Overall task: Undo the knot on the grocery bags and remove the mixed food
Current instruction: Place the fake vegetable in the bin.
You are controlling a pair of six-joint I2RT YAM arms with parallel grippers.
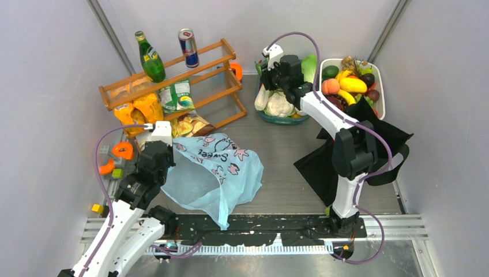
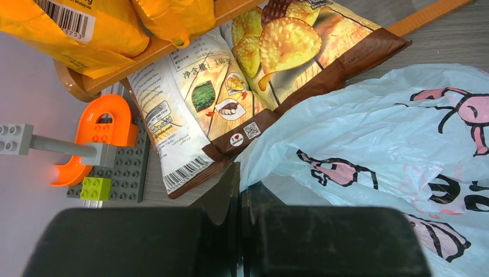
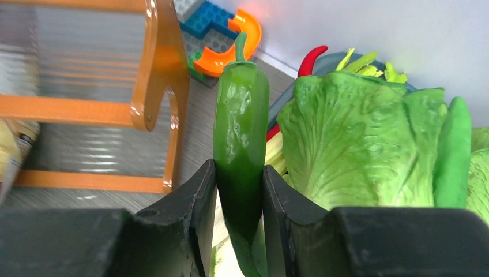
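The light-blue "Sweet" bag lies in front of my left arm and also shows in the left wrist view. My left gripper is shut, pinching the bag's left edge. A brown crisp packet lies just beyond it. No knot shows. The black tote lies slumped behind my right arm. My right gripper is shut on a glossy green toy pepper over the vegetable bowl, beside a leafy cabbage.
A wooden rack at the back left carries a green bottle, a drink can and yellow packets. A white fruit basket stands at the back right. Orange toy bricks sit by the left wall.
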